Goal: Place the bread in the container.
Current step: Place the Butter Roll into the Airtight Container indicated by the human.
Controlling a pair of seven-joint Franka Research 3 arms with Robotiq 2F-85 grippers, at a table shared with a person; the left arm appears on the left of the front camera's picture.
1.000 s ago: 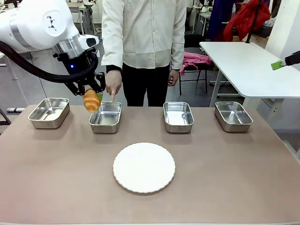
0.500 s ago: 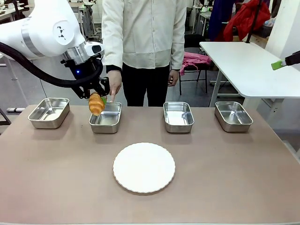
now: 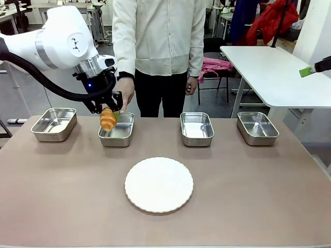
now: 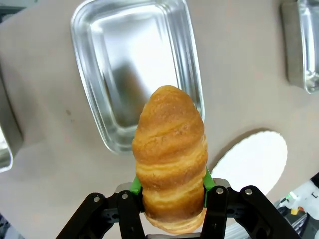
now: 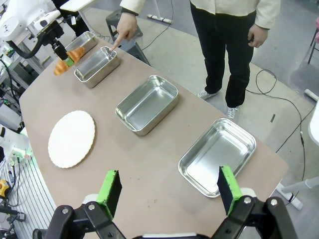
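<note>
My left gripper (image 3: 109,113) is shut on the bread (image 3: 107,119), a golden-brown croissant hanging point-down just above the near-left rim of the container (image 3: 117,130), the second steel pan from the left. In the left wrist view the bread (image 4: 171,154) sits between the green pads, with the container (image 4: 130,64) below and beyond its tip. A person's hand (image 3: 124,94) points a finger down at that pan's far edge. My right gripper (image 5: 167,191) is open, high above the table's right end. In that right wrist view the bread (image 5: 67,59) hangs beside the container (image 5: 97,66).
Three more steel pans stand in the same row: far left (image 3: 54,124), centre right (image 3: 196,128) and far right (image 3: 257,127). A round white plate (image 3: 159,184) lies in the middle of the brown table. The person stands at the far edge behind the pans.
My left arm has carried the bread to the right and down, from above the gap left of the container to its near-left rim. The person's pointing hand has stayed put.
</note>
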